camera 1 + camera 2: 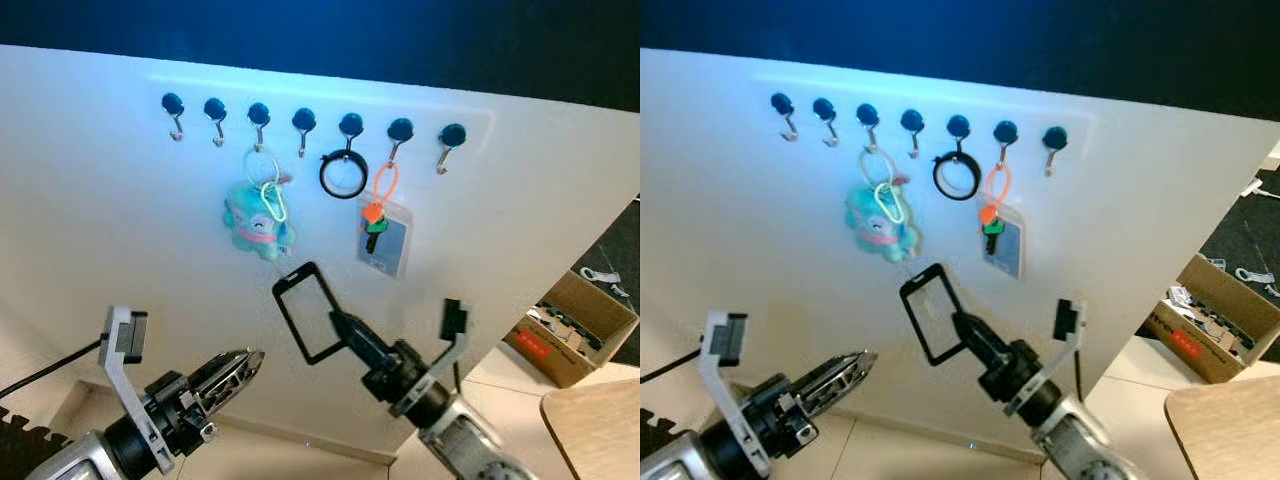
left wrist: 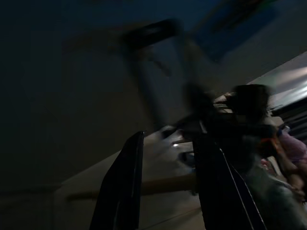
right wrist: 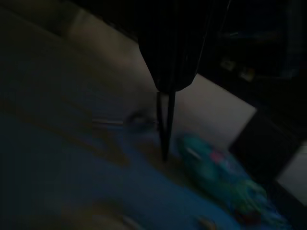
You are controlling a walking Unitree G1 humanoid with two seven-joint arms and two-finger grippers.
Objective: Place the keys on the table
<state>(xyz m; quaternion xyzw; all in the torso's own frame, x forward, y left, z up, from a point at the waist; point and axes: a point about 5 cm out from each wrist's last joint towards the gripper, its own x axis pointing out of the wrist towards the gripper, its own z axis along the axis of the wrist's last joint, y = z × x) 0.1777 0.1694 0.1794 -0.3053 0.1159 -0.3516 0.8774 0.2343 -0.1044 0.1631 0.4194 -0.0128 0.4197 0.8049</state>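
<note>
Evidently little is done: the keys [image 1: 374,228], on an orange loop, hang from a hook of the hook rail [image 1: 312,122]. Below them, a black rectangular frame [image 1: 309,311] is pinched by the right gripper [image 1: 338,325]; the left gripper [image 1: 248,365] is partly open, empty. The table [image 1: 600,428] lies well apart.

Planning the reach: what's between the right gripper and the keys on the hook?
In the left eye view, only bare white wall lies between the right gripper and the keys hanging up-right of it.

White wall board [image 1: 120,230] with hooks [image 1: 303,124] — teal plush [image 1: 256,222], black ring [image 1: 343,174] (cardboard box [image 1: 578,325] nearby)
</note>
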